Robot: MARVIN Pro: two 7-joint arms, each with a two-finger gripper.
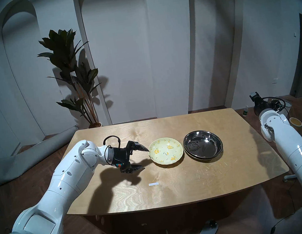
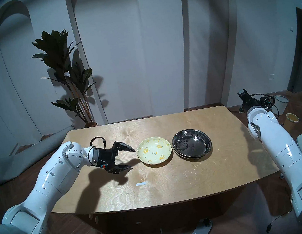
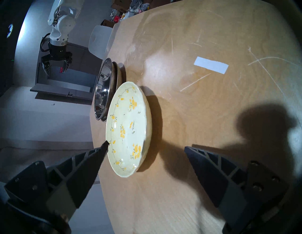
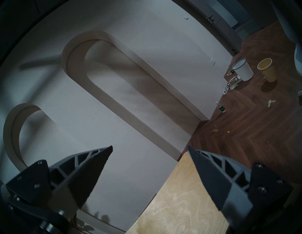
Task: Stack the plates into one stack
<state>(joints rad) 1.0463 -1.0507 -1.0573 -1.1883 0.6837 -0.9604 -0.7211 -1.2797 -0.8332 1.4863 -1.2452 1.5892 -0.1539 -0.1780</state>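
My left gripper (image 1: 146, 158), spread wide, faces the upright floral plate (image 1: 165, 150); the steel plate (image 1: 202, 144) hides most of the plate beneath.

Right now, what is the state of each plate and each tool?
floral plate: alone on the table, not stacked.
steel plate: nested on the olive-beige plate.
left tool: open, one fingertip at the floral plate's rim.
right tool: open, empty, off the table's side.

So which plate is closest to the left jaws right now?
The pale yellow floral plate, alone on the table and nearest the open left gripper. The steel plate sits farther right, stacked on a third plate.
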